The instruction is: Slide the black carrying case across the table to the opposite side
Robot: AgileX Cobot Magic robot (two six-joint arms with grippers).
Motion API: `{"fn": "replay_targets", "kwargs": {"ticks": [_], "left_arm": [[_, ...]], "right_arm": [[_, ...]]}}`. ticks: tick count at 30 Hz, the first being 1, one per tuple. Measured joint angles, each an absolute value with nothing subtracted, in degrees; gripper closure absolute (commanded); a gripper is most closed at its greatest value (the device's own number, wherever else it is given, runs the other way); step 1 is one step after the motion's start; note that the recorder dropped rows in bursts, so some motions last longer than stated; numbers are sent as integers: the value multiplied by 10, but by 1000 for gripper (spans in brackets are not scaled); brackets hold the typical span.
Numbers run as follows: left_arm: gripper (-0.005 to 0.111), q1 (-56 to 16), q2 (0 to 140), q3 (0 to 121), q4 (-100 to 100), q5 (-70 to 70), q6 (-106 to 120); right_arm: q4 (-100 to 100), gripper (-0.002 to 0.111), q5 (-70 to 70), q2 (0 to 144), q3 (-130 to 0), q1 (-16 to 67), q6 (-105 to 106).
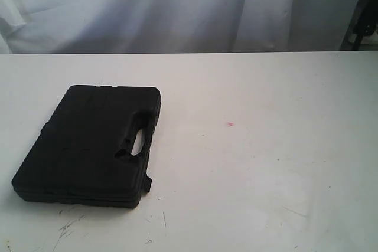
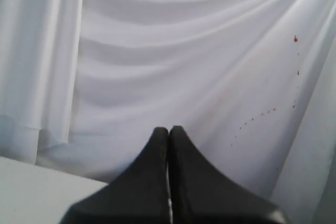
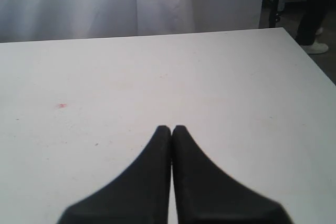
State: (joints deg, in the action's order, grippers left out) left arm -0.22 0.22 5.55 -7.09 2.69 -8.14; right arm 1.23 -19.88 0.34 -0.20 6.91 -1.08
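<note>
No lettering, label, brand or number is legible on the black carrying case (image 1: 88, 146) or the table (image 1: 266, 175).

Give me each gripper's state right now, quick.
Left gripper: closed, fingertips pressed together, holding nothing.
Right gripper: closed, fingertips pressed together, holding nothing.

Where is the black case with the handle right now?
In the exterior view the flat black plastic carrying case lies on the left side of the white table, well left of the tiny red spot.
</note>
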Motion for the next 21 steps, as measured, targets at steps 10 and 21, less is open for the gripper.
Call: {"fn": "replay_targets", "kwargs": {"ticks": [10,21], "left_arm": [[107,-1,180,234,-65,-67,-81],[107,0,493,409,-83,-336,-35]], "right_arm": [[12,108,-199,3,-2,69,-11],[12,108,-199,3,-2,69,-11]]}}
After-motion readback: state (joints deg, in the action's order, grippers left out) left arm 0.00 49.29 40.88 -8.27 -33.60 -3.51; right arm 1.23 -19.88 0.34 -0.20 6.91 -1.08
